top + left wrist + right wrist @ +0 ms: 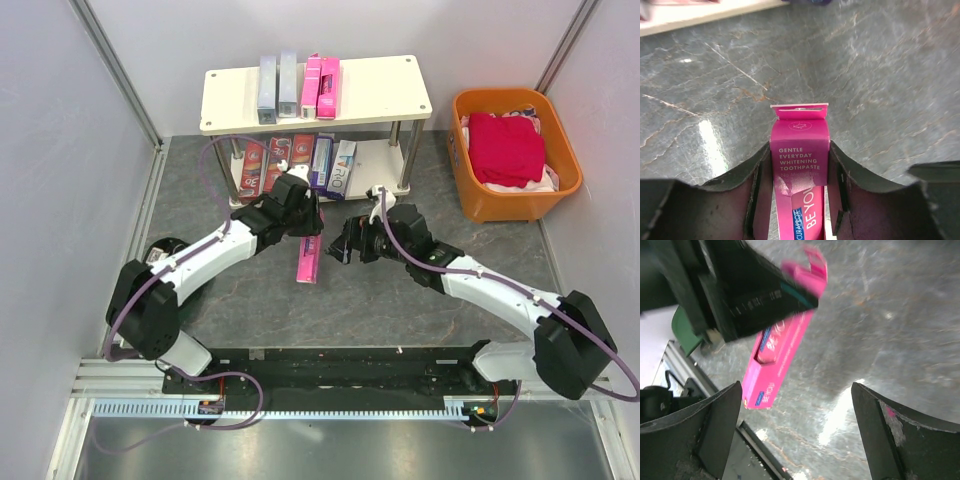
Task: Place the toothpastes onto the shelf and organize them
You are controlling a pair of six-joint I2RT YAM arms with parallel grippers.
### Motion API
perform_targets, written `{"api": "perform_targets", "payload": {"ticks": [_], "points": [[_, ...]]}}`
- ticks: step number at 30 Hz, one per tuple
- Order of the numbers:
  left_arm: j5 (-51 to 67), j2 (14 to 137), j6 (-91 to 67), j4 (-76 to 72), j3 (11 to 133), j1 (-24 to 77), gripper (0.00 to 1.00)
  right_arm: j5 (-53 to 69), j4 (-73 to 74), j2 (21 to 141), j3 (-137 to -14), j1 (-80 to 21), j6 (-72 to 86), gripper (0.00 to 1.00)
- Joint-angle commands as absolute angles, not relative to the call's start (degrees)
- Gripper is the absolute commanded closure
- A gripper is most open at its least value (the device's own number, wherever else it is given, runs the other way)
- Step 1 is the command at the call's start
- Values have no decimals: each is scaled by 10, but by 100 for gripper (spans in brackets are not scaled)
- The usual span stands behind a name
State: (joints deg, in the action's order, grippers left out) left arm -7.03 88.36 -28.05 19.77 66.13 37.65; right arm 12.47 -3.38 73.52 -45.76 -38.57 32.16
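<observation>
While left gripper pinches a pink carton, hand it over to the right gripper; right gripper spread.

The pink carton between the black fingers of the left tool is bright pink with white lettering and a blue brand strip. The worktop beneath the tool is dark grey, stone-patterned with rusty and white veins. Ahead of the tool, the shelf is pale cream. It holds two silver-grey cartons and two pink cartons on top, with red cartons, a purple carton and a white carton with blue lettering below.
</observation>
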Motion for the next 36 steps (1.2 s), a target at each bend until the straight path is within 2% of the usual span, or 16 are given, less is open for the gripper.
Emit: {"api": "perform_targets", "payload": {"ticks": [1,10,13,14,16,17,20,21,23,24,25,29,36], "points": [[-27,842,-317,161,657,355,67,135,-98,758,-456,-417,353,2],[12,819,-337,129,639,350,66,153,-166,816,-460,-453,385,10],[11,811,-339,125,634,350,66,157,-180,831,-463,-458,390,24],[11,803,-341,123,632,349,66,159,-183,834,-464,-459,391,33],[11,796,-346,116,628,349,65,162,-186,838,-464,-460,390,41],[11,789,-347,114,625,349,65,159,-185,836,-465,-460,389,49],[12,783,-349,110,621,348,62,151,-179,824,-466,-459,383,62],[11,780,-346,110,619,346,60,149,-177,821,-467,-459,382,63],[13,777,-345,110,617,343,45,144,-169,814,-470,-460,378,66],[14,775,-345,111,616,341,23,142,-166,810,-471,-459,377,67],[13,773,-344,112,615,340,18,141,-162,809,-473,-459,377,69],[10,759,-335,124,613,331,7,130,-149,806,-479,-460,372,71],[3,720,-321,149,612,314,3,122,-134,809,-489,-458,362,72]]}}
